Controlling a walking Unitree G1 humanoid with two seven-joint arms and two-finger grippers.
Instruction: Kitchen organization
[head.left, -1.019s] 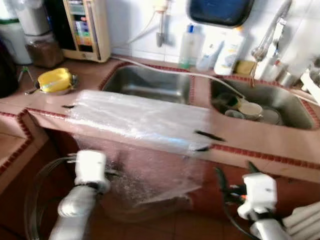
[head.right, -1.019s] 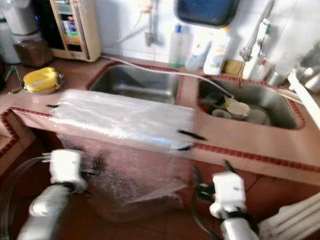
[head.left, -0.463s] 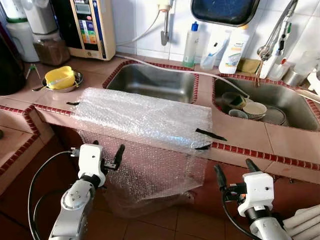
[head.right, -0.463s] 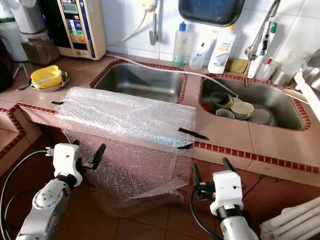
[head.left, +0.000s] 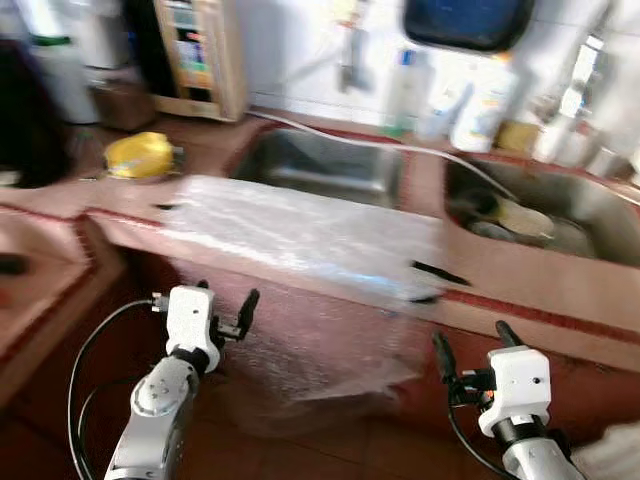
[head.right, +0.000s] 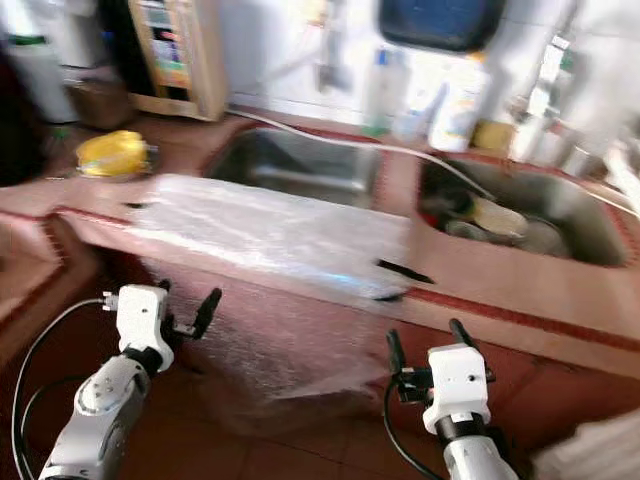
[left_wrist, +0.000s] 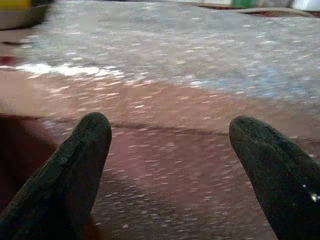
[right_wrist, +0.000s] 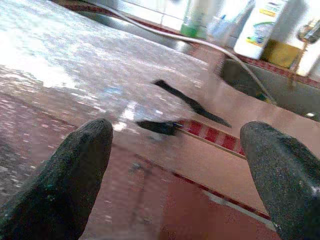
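Observation:
A clear bubble wrap sheet (head.left: 300, 235) lies over the tiled counter (head.left: 520, 285) in front of the left sink (head.left: 320, 165) and hangs down over the counter's front edge. Black tape strips (head.left: 440, 273) stick near its right corner. My left gripper (head.left: 222, 300) stands open below the counter edge, close to the hanging wrap, nothing between its fingers (left_wrist: 75, 170). My right gripper (head.left: 472, 345) is open too, low under the counter to the right of the wrap, fingertips (right_wrist: 75, 175) facing the taped corner (right_wrist: 165, 125).
The right sink (head.left: 540, 205) holds bowls and dishes. Soap bottles (head.left: 480, 100) stand behind the sinks. A yellow item in a metal bowl (head.left: 138, 158) sits on the counter at left, with a water appliance (head.left: 200, 55) behind. A lower tiled ledge (head.left: 40, 290) is at far left.
The camera has shifted and the picture is blurred. Both grippers stay open in about the same low places before the counter; the wrap has not moved.

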